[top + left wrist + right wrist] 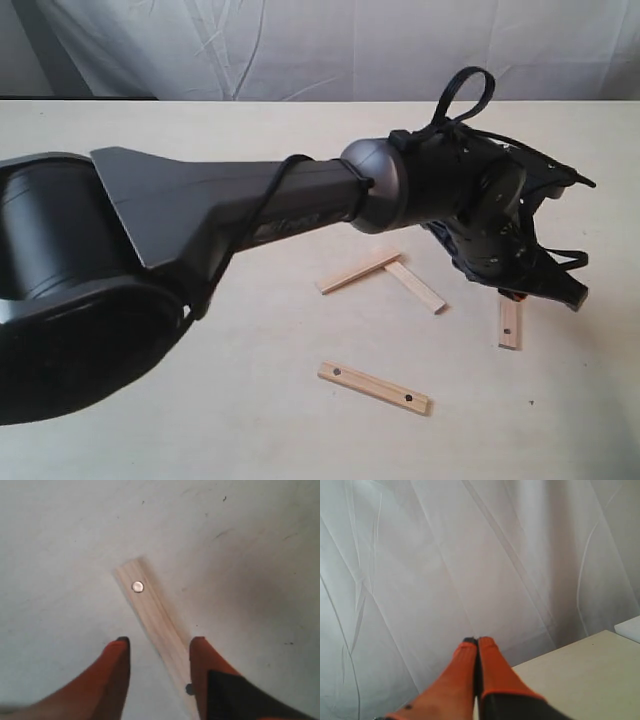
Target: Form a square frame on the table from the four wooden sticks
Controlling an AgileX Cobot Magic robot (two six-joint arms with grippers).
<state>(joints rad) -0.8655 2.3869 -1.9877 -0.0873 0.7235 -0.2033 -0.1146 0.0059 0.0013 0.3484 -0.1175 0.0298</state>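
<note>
Left gripper (pixel 160 641) gapes astride a holed stick (pixel 150 610), gripping nothing, four o'clock from the touching plain sticks (pixel 358 273); right gripper (pixel 477 641) sits pinched together, empty.

Four pale sticks (pixel 374 387) loose on table (pixel 250 430)

Wooden sticks (pixel 374 387), seemingly matt table (pixel 250 425)

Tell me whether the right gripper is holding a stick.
No, the right gripper is shut with nothing between its jaws, facing the white cloth.
</note>
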